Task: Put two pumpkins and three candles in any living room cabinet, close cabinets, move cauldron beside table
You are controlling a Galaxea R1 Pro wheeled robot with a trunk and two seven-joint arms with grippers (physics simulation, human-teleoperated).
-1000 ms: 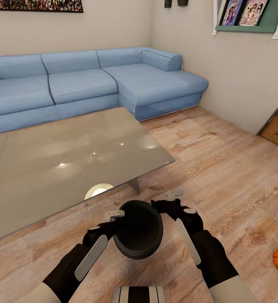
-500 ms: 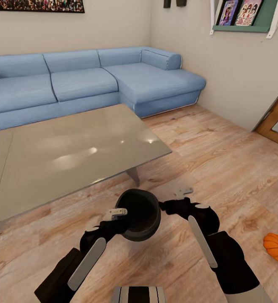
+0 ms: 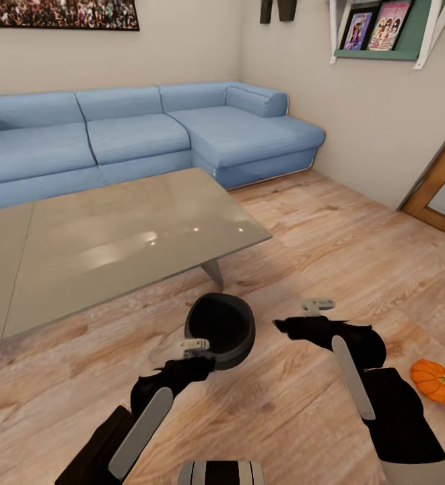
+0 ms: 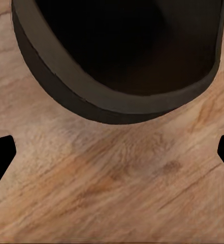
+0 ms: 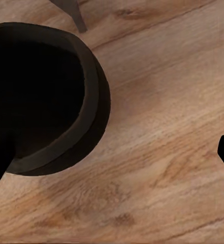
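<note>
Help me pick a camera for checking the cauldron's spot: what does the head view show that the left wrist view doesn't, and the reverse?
Head view alone: the grey table, blue sofa, a pumpkin on the floor, the right gripper, and the cauldron near the table's corner. Left wrist view alone: a close look at the cauldron's rim and bare planks just beyond the left gripper. Both share the cauldron and the wood floor.

The wood-plank floor (image 3: 330, 229) carries the cauldron (image 3: 220, 330), which sits upright near the corner of the grey glossy table (image 3: 114, 242), close to its leg (image 3: 213, 273). A pumpkin (image 3: 436, 381) lies on the floor well apart, off to the right. A blue sofa (image 3: 148, 135) stands behind the table.
</note>
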